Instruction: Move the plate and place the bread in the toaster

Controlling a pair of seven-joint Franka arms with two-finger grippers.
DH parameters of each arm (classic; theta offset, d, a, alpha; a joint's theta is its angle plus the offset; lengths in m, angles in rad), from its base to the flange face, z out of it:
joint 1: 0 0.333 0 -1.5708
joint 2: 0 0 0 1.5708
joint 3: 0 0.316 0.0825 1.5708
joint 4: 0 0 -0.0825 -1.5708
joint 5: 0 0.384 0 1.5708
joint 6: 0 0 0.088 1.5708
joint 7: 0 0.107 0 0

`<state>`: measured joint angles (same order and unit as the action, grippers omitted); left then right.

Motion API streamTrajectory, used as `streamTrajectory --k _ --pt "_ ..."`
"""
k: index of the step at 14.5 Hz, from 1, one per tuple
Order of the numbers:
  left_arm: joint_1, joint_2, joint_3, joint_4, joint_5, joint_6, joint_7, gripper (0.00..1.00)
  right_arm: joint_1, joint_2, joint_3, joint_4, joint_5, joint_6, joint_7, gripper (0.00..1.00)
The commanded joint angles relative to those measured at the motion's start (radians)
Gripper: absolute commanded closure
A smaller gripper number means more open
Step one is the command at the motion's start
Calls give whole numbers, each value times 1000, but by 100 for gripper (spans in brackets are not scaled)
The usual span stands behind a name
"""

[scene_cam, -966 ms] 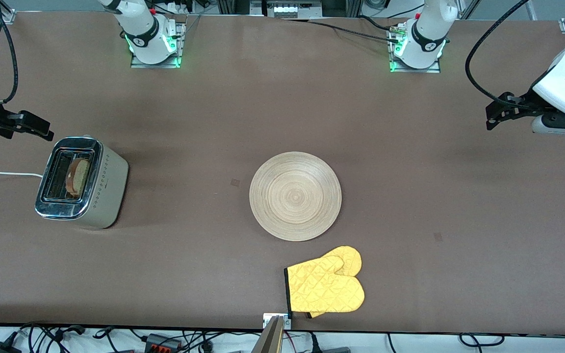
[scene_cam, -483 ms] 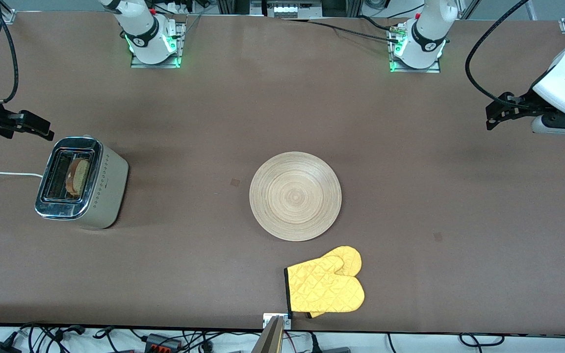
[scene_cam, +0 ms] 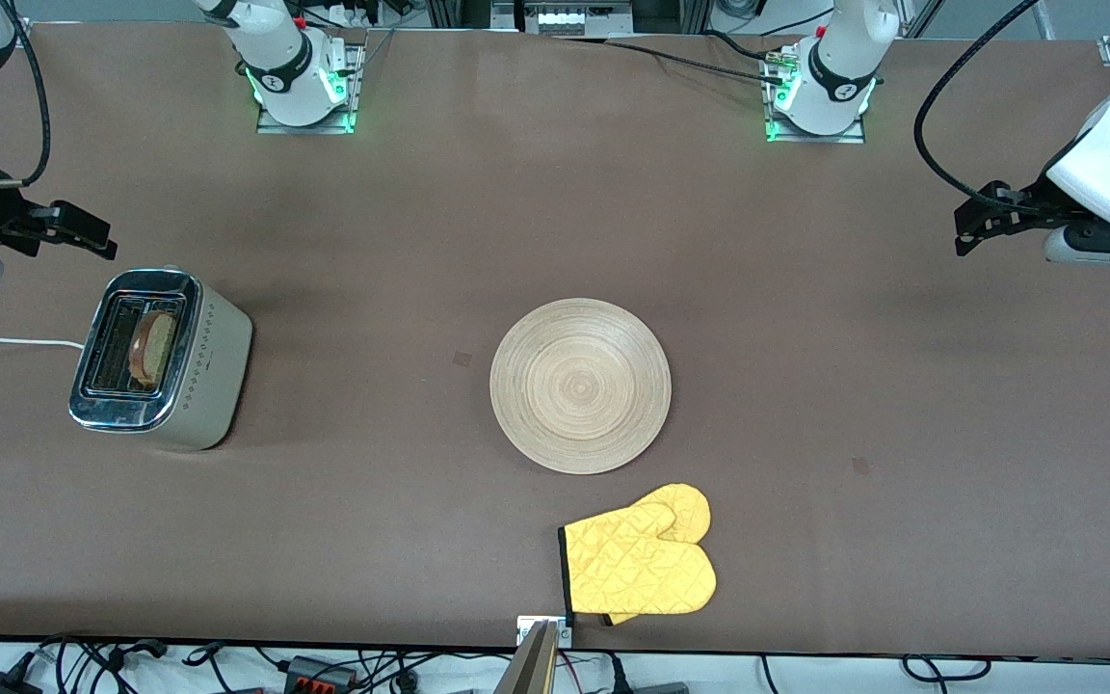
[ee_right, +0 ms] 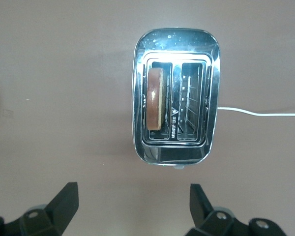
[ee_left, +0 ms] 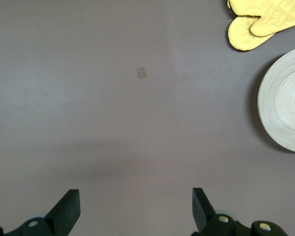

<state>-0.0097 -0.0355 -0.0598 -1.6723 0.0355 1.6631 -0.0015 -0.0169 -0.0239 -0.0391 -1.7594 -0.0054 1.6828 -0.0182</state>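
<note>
Brown-crusted bread (ee_right: 155,99) stands on edge in chrome-topped toaster (ee_right: 176,155).

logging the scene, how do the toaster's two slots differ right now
One slot of the toaster holds the bread, standing on edge with its brown crust up; the other slot holds nothing, so its wire guides show. In the front view the filled slot is the one toward the plate. Both are long, parallel and chrome-framed.

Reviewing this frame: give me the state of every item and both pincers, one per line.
Round light-wood plate: flat on the table, bare.
Brown-crusted bread slice: upright in one toaster slot.
Chrome two-slot toaster: other slot empty.
Yellow quilted oven mitt: lying flat.
Left pincer: open, empty.
Right pincer: open, empty.
</note>
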Motion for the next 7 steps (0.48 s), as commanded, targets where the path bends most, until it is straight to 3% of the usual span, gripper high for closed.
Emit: streamTrajectory --k 1,7 --pt "2 8 -2 26 -5 -23 9 0 -20 -36 19 -43 -5 12 -19 0" --pt "2 8 -2 26 -5 -23 9 0 -18 -34 21 -43 -1 11 -19 0"
